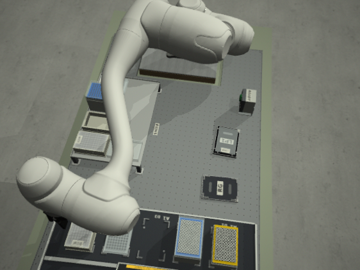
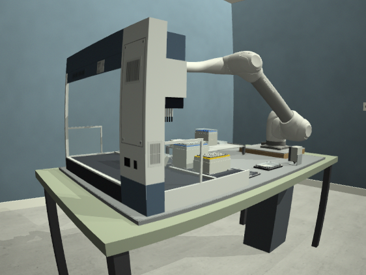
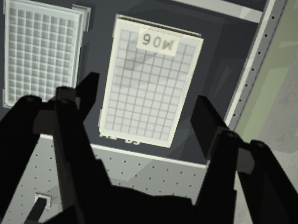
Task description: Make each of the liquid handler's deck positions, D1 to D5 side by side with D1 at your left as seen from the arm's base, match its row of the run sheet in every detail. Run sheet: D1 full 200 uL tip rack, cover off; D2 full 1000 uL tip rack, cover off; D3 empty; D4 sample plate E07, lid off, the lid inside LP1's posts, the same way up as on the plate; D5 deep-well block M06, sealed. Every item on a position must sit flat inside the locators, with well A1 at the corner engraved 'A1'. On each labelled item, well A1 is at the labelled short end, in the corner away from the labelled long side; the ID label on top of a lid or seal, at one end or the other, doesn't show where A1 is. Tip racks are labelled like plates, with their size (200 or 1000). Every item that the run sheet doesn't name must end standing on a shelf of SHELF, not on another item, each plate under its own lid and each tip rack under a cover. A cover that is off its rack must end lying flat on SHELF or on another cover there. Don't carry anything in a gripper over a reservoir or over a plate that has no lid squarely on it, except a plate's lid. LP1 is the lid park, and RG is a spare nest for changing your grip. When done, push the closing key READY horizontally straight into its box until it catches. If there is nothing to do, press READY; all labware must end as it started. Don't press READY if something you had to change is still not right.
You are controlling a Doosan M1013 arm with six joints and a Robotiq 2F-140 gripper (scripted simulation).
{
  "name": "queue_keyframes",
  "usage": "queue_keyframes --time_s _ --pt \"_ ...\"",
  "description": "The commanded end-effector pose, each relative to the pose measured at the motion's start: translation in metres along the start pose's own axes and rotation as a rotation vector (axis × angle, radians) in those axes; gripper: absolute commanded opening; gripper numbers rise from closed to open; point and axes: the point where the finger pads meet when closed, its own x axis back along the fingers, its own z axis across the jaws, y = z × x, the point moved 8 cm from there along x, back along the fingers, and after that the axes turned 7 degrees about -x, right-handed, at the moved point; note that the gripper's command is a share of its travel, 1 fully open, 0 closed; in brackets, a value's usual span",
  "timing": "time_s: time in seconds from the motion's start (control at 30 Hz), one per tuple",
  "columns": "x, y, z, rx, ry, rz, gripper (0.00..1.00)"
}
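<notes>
In the wrist view my gripper (image 3: 146,98) is open and empty. It hangs above the sealed deep-well block M06 (image 3: 150,90) (image 1: 78,238), which sits at the deck's D5 position. The block's M06 label is at its far end in that view. Beside it at D4 lies a clear sample plate (image 3: 40,50) (image 1: 116,244) with no lid on it. D3 (image 1: 155,237) is bare. A blue-rimmed tip rack (image 1: 189,240) (image 2: 185,153) and a yellow-rimmed tip rack (image 1: 225,244) (image 2: 211,163) stand uncovered at D2 and D1. A lid (image 1: 226,141) lies in LP1. In the top view the arm hides most of the gripper.
SHELF (image 1: 144,105) at the left holds a blue-topped rack (image 1: 95,91), an open tray (image 1: 96,121) and a plate (image 1: 91,142). The RG nest (image 1: 220,188) and the READY box (image 1: 247,99) (image 2: 294,154) stand at the right. The handler's gantry (image 2: 146,114) rises over the deck.
</notes>
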Motion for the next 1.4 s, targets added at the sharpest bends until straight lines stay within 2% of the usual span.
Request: queue_keyframes --time_s 0.0,1.37 --pt "-0.002 0.000 0.000 0.000 0.000 0.002 0.66" --pt "-0.060 0.000 0.000 0.000 0.000 0.002 0.66"
